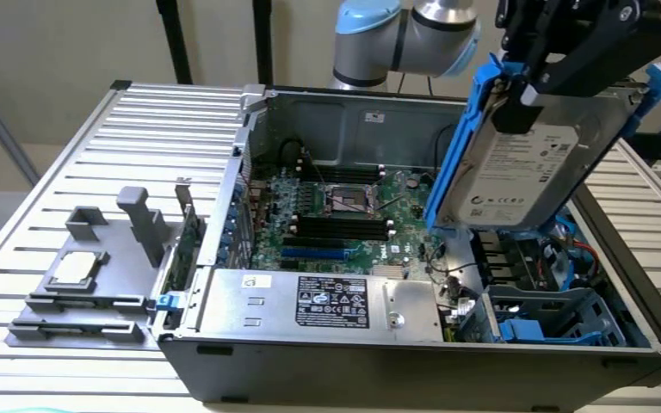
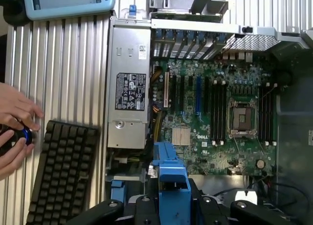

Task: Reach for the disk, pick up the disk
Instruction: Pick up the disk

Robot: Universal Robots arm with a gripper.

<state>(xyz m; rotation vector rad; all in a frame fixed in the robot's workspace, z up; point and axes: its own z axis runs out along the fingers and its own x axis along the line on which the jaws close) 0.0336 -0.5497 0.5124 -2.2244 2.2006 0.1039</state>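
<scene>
The disk (image 1: 526,172), a silver-grey drive with a white label between blue rails, hangs tilted in the air above the open computer case (image 1: 423,361), over the drive bay side that lies toward the exterior view's right edge of the table (image 1: 32,215). The black claw (image 1: 560,64) is pinching it at its upper end, and in the wrist view the blue rail (image 2: 168,178) stands up between the dark fingers (image 2: 215,213), so I judge the pick up is already made and the disk is free of the case. To do this step well, the grip should stay firm on the rails and not on the label face, and the disk should be carried straight and slowly, because its lower corner is near the case wall and the cables in the bay. A tilt like this one can let the drive swing or slip, I think, so no quick turning. Counted: one disk, one claw, one case with one motherboard (image 1: 342,219) and one grey power supply box (image 1: 319,301). One empty blue caddy (image 1: 537,331) lies low in the bay. On the table toward the exterior view's left there is one grey holder (image 1: 101,275) with one small square chip (image 1: 76,268). In the wrist view I count one black keyboard (image 2: 61,171), one screen device (image 2: 68,2) and two hands (image 2: 14,129) of a person.
</scene>
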